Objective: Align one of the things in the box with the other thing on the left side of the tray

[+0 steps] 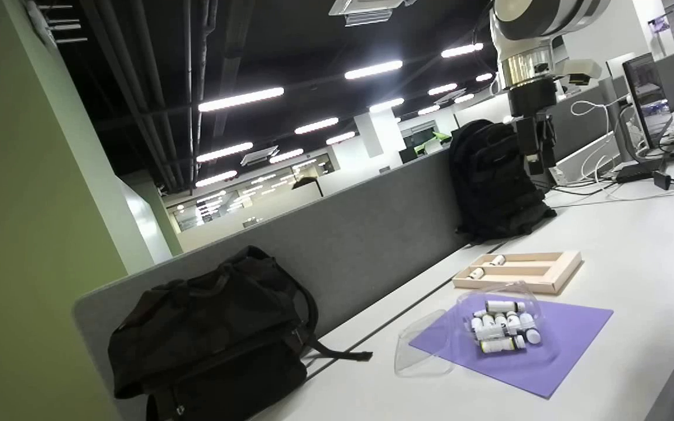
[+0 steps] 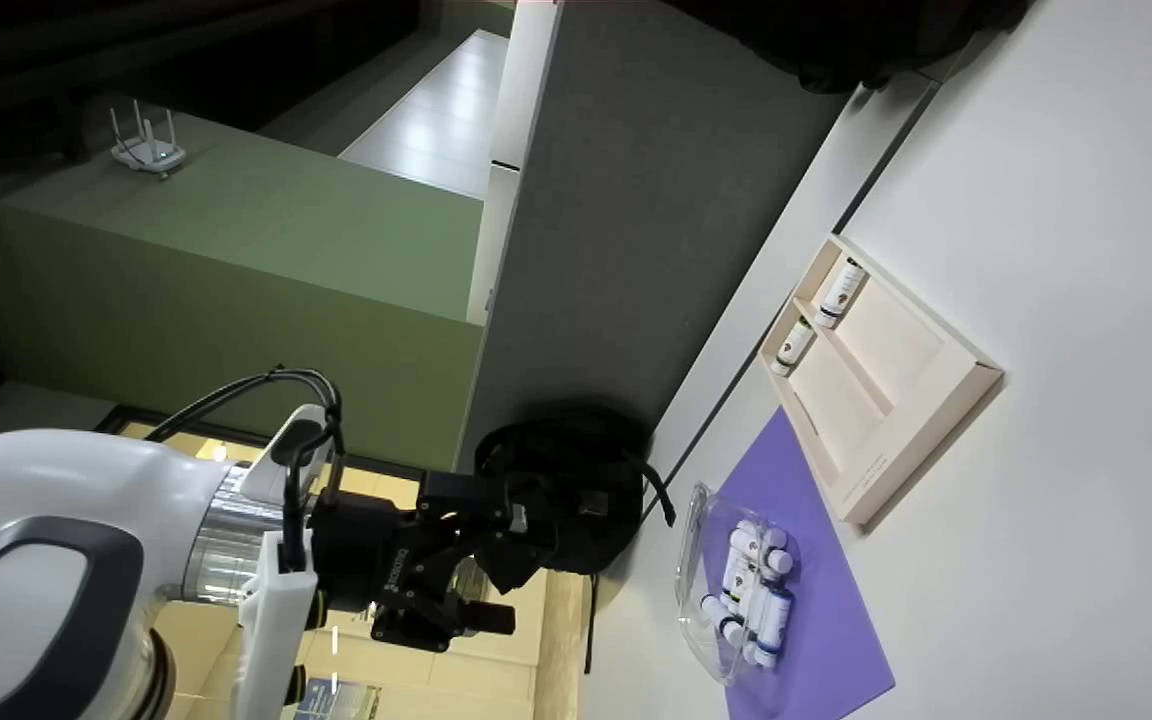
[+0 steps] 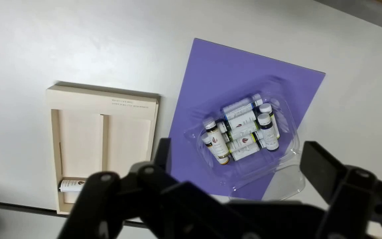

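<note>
The shallow light-wood tray (image 1: 565,273) lies on the table, also in the exterior view (image 2: 914,445) and the wrist view (image 3: 101,104). A divider splits it into two compartments. Two white-labelled bottles (image 2: 841,292) (image 2: 793,346) lie in it, one per compartment, at the same end. In the wrist view one bottle (image 3: 71,185) shows; the other is hidden behind my finger. The clear plastic box (image 3: 295,132) holds several white-capped bottles (image 3: 242,131), some crossing on top. My gripper (image 3: 239,162) is open and empty, high above the table, also in both exterior views (image 1: 539,158) (image 2: 511,592).
The box stands on a purple sheet (image 3: 224,66) beside the tray, its clear lid (image 1: 425,345) folded open. Two black backpacks (image 1: 208,339) (image 1: 501,181) stand against the grey partition (image 1: 384,234). Cables and a monitor (image 1: 647,96) are at the far end of the table.
</note>
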